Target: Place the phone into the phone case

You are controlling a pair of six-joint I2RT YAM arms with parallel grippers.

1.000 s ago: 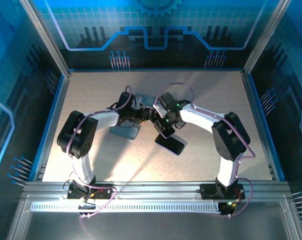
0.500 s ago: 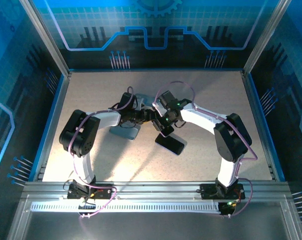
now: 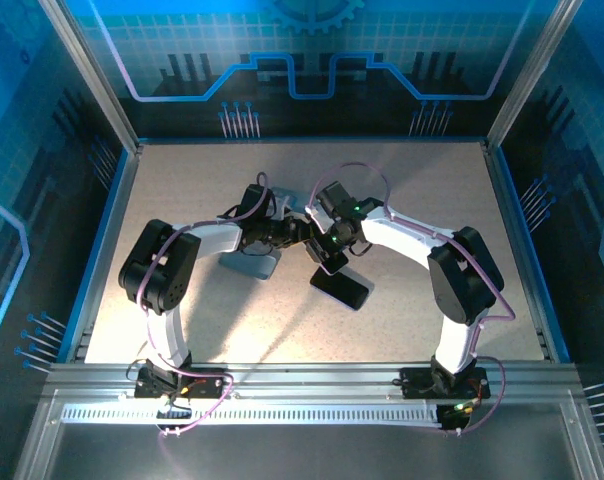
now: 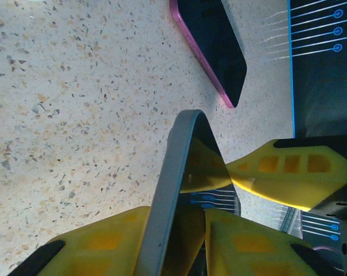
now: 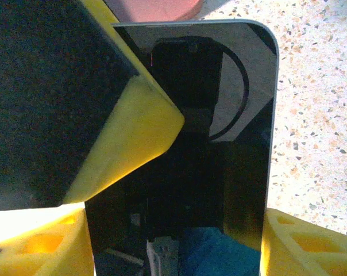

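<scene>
Grey-edged and dark-screened, one phone [image 5: 219, 115] hung in the air above the speckled bench [image 4: 76, 115], gripped by the right arm only. The left gripper [image 4: 176, 230] had its yellow jaws closing on the phone's two faces. The right gripper [image 5: 173, 236] had its jaws set wider, one on each long edge of the phone. Another phone, pink-rimmed and dark-screened, lay flat on the bench near the first, untouched. One grey flat piece [image 3: 252, 263] sat on the bench under the left arm, apart from the pink-rimmed phone.
</scene>
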